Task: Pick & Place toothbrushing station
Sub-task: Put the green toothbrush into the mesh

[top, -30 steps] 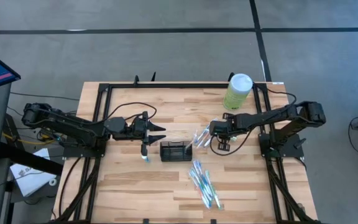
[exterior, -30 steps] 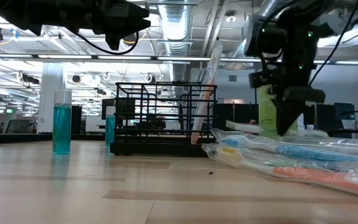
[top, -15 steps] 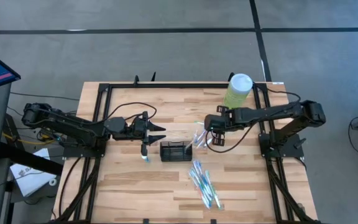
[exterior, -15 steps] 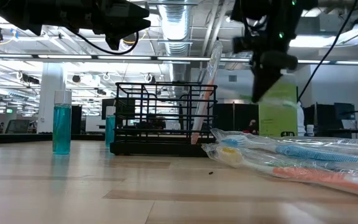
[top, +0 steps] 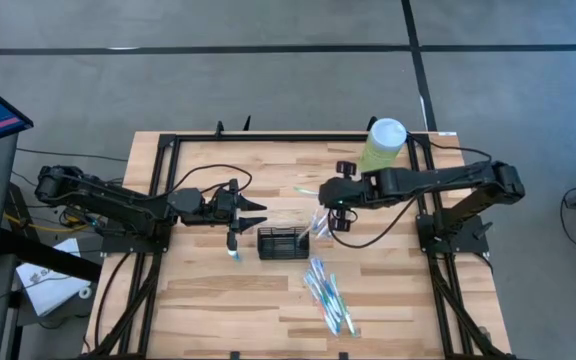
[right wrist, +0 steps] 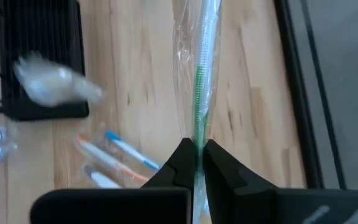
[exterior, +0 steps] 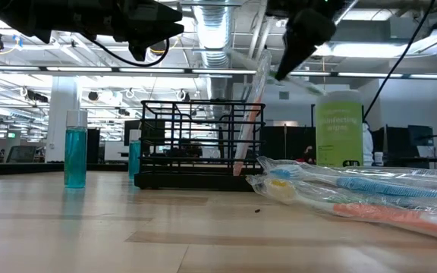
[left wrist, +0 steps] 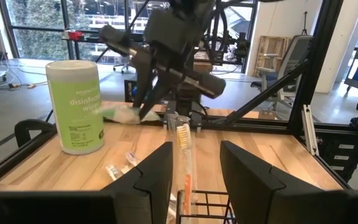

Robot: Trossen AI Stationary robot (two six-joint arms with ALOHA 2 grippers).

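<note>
The toothbrushing station point(top: 282, 242), a black wire-mesh holder, sits at the centre of the tabletop point(top: 198, 300), one wrapped toothbrush point(exterior: 250, 114) already leaning in its right end; loose wrapped toothbrushes point(top: 328, 295) lie lower right of it. The right end effector point(top: 330, 192), just upper right of the holder, is pinched on a green wrapped toothbrush point(right wrist: 198, 81); the step looks like carrying it over, and the next move calls for tipping it upright above a compartment. The left end effector point(top: 253, 213) waits left of the holder, fingers parted, empty. A second earlier the right end effector hung lower and further right, near the pale-green canister point(top: 382, 147).
</note>
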